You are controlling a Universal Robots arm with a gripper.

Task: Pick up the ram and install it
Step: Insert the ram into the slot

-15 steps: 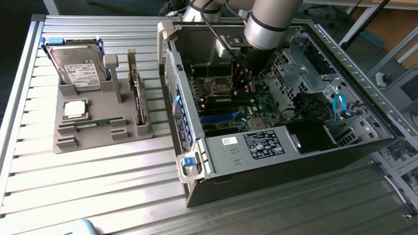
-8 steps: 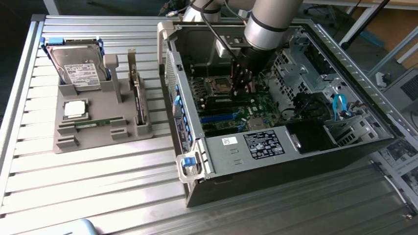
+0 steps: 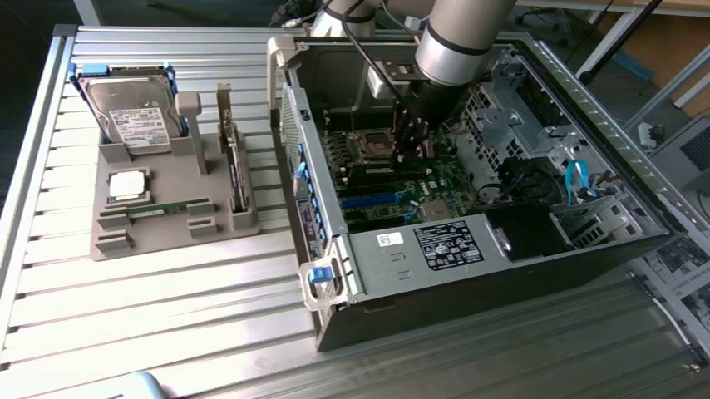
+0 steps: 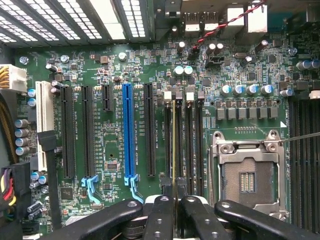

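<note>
My gripper is shut on the ram. The ram shows edge-on as a thin green-yellow line running out from between the black fingertips. It lies along one of the black memory slots on the green motherboard, next to the empty silver processor socket. I cannot tell whether the stick is seated in the slot or just above it. In the exterior view the arm reaches down into the open computer case, with the gripper low over the board.
A grey holder tray at the exterior view's left carries a hard drive, a square silver processor chip, a green stick set in low holders and an expansion card standing upright. Case walls, drive cages and blue cables surround the gripper.
</note>
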